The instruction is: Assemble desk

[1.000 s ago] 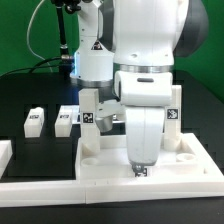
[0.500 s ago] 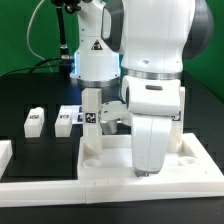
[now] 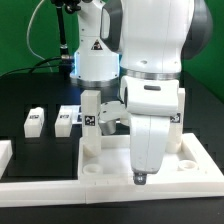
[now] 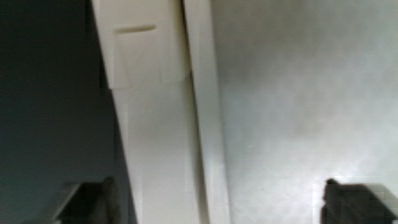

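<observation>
1. The big white arm (image 3: 150, 60) leans down over the front of the desk's tabletop (image 3: 110, 160), and its gripper (image 3: 140, 177) hangs right at the tabletop's front rim.
2. In the wrist view the gripper (image 4: 222, 205) has its jaws spread wide: the two dark fingertips (image 4: 86, 203) sit far apart at opposite sides, and nothing is pinched between them.
3. Between those fingertips I see only pale white surface and a white ridge (image 4: 151, 110) running lengthwise, with dark table beside it. I cannot tell which part the ridge belongs to.
4. The tabletop lies flat on the black table (image 3: 40, 150), rim upward, towards the exterior view's right and close to the front edge.
5. One leg (image 3: 90, 118) stands upright at the tabletop's rear corner on the exterior view's left, a black-and-white tag on its face.
6. A second leg (image 3: 175, 112) stands upright at the rear on the exterior view's right. The arm hides part of it, but its lower end shows, standing in the tabletop's corner.
7. Two loose legs (image 3: 34, 121) lie side by side on the table, off to the exterior view's left of the tabletop and apart from it.
8. A long white border rail (image 3: 60, 190) runs along the table's front, just before the tabletop.
</observation>
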{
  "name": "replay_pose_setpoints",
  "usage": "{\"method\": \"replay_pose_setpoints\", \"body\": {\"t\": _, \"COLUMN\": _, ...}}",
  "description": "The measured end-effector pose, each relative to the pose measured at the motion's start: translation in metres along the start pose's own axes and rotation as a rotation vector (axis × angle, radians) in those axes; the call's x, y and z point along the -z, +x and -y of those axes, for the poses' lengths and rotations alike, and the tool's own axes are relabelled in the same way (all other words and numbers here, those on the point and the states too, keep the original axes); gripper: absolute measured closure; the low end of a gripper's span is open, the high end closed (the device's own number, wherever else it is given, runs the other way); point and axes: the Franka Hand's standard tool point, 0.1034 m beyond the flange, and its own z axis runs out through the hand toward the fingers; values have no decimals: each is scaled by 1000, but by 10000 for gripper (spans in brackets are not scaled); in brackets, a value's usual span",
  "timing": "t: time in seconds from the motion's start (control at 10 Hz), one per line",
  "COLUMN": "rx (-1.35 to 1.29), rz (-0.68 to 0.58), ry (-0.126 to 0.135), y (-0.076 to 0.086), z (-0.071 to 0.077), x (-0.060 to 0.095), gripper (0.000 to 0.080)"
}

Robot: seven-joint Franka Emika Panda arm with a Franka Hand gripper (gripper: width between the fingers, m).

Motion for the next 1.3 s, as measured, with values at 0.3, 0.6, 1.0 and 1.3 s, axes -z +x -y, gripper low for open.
{"method": "replay_pose_setpoints", "body": {"t": 0.3, "rx": -1, "rz": 0, "ry": 0, "y": -1, "z": 0, "x": 0, "gripper": 152}}
{"method": "replay_pose_setpoints", "body": {"t": 0.6, "rx": -7, "rz": 3, "ry": 0, "y": -5, "z": -2, "x": 5, "gripper": 150}}
{"method": "replay_pose_setpoints", "body": {"t": 1.0, "rx": -94, "rz": 58, "ry": 71, "y": -61, "z": -10, "x": 89, "gripper": 150}}
{"method": "replay_pose_setpoints", "body": {"t": 1.3, "rx": -277, "rz": 63, "ry": 68, "y": -62, "z": -10, "x": 87, "gripper": 150}}
